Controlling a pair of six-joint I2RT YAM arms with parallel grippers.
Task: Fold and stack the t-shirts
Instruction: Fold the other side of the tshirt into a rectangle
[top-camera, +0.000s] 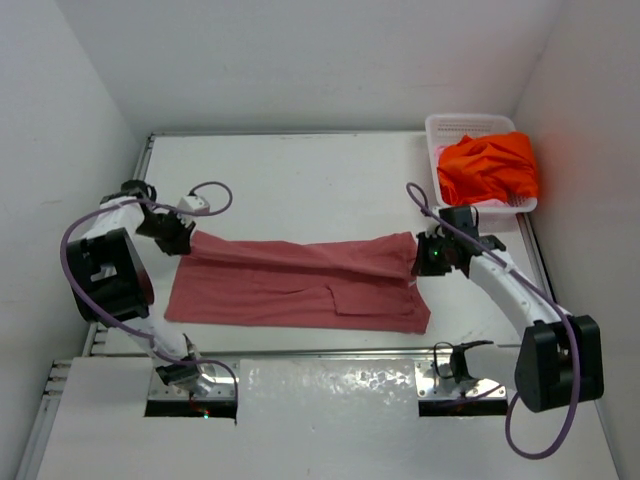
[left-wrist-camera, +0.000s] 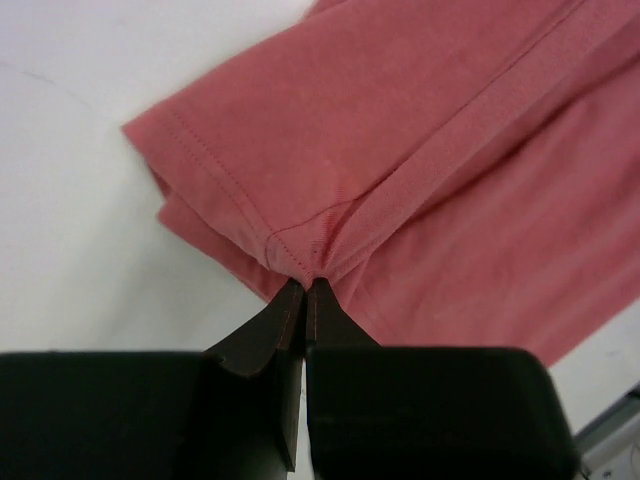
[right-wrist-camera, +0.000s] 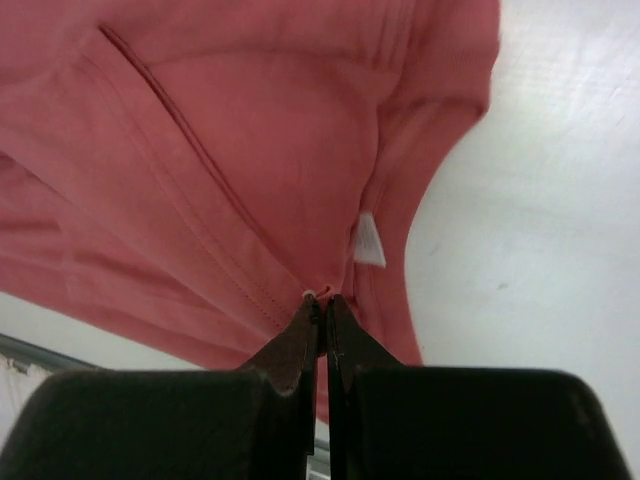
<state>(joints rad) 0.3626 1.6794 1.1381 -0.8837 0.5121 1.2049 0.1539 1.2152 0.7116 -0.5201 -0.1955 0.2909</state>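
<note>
Rose-red t-shirt (top-camera: 300, 290) lies across the table's (top-camera: 300, 180) middle, our left jaws and right jaws pinched shut on its far corners; we judge next comes carrying that edge evenly nearward.

Matt cloth t-shirt (top-camera: 300, 285) — stitched hems

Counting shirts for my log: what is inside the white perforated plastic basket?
A crumpled bright orange cloth t-shirt lies in the white perforated plastic basket; pink cloth beneath it shows at the edges.

overhead, two wrist close-ups, shared shirt (top-camera: 300, 285)
</note>
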